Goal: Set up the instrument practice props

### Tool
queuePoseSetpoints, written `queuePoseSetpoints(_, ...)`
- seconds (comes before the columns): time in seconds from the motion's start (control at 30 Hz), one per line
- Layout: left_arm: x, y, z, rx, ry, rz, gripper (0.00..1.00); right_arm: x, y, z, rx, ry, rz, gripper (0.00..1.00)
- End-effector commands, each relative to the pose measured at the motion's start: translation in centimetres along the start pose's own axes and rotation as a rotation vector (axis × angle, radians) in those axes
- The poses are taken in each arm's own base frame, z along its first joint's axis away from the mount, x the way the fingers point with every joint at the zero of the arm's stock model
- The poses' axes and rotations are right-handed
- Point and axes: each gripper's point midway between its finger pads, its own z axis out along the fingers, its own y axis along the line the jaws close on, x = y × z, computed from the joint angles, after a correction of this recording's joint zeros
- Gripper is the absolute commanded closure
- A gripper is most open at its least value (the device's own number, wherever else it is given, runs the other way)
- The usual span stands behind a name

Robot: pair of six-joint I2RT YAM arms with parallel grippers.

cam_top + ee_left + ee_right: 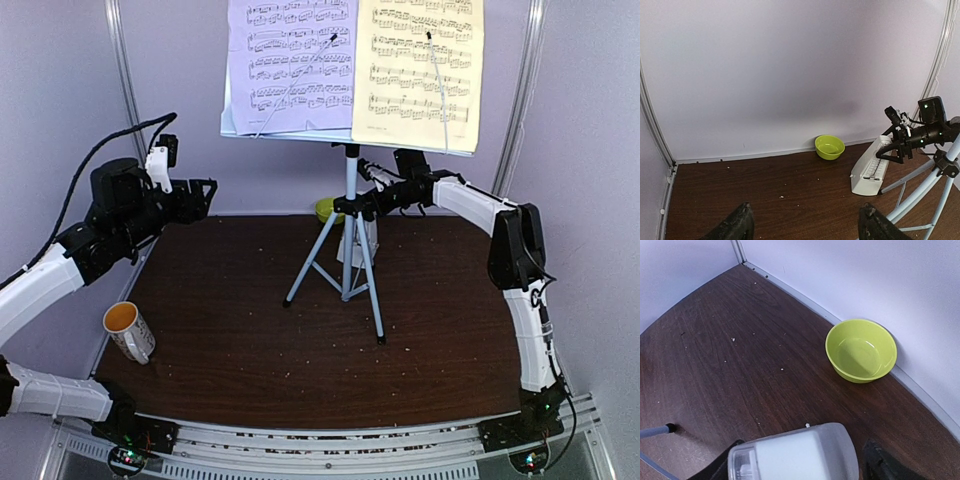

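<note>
**Props at the middle and back of the table, right pincer astride the metronome**

The music stand (351, 180) is upright on its silver tripod at the middle of the dark wooden table (230, 300), its three feet spread on the surface. On its desk the lavender page (290, 60) sits on the left and the yellow page (420, 70) on the right, side by side, each crossed by a thin wire arm.

The white metronome (870, 167) stands on the table behind the tripod, towards the back wall, partly hidden by the legs from above. The right gripper (892, 151) reaches in under the stand's desk and is at the metronome's top. Its wrist view shows the clear-covered top between the two fingers (880, 462), with a sliver of table between the cover and one finger, so the jaws are spread around it and no clench shows.

The green bowl (861, 350) lies near the metronome, against the foot of the back wall.

The left gripper (805, 227) hangs above the left side of the table, released, jaws wide apart with nothing between them. A white mug (130, 330) with an orange inside stands near the table's left edge, well apart from the stand
</note>
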Motion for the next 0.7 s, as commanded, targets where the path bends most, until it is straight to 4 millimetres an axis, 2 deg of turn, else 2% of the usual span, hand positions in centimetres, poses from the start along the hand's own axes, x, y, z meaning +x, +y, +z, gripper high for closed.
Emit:
queuePoseSetpoints(0.0,-2.3,-0.1,-0.7,0.013,-0.06,-0.018,0.27,-0.9,-1.4,-1.4,0.087,-0.009,-0.019,0.3)
queuePoseSetpoints(0.03,-2.3,-0.1,-0.8,0.011,-0.061,-0.019,0.27,-0.9,-1.6,-1.7,0.107,-0.013,-0.016,0.39)
queuePoseSetpoints(0.1,-2.4,-0.1,-0.9,0.012,-0.063,-0.019,0.27,-1.7,-1.8,-2.9,0.148,-0.048,-0.019,0.45)
queuePoseSetpoints(0.23,-2.3,-0.1,-1.1,0.014,-0.066,-0.021,0.27,-2.4,-2.4,-5.0,0.229,-0.087,-0.016,0.51)
queuePoseSetpoints(0.43,-2.4,0.2,-1.9,0.004,-0.072,-0.012,0.27,-4.3,-3.9,-10.2,0.384,-0.187,0.024,0.58)
queuePoseSetpoints(0.57,-2.8,0.7,-2.5,-0.02,-0.078,0.017,0.27,-3.3,-4.9,-13.6,0.484,-0.212,0.075,0.6)
queuePoseSetpoints(0.67,-2.9,0.7,-2.7,-0.02,-0.076,0.025,0.27,-2.3,-4.8,-15.7,0.54,-0.206,0.102,0.61)
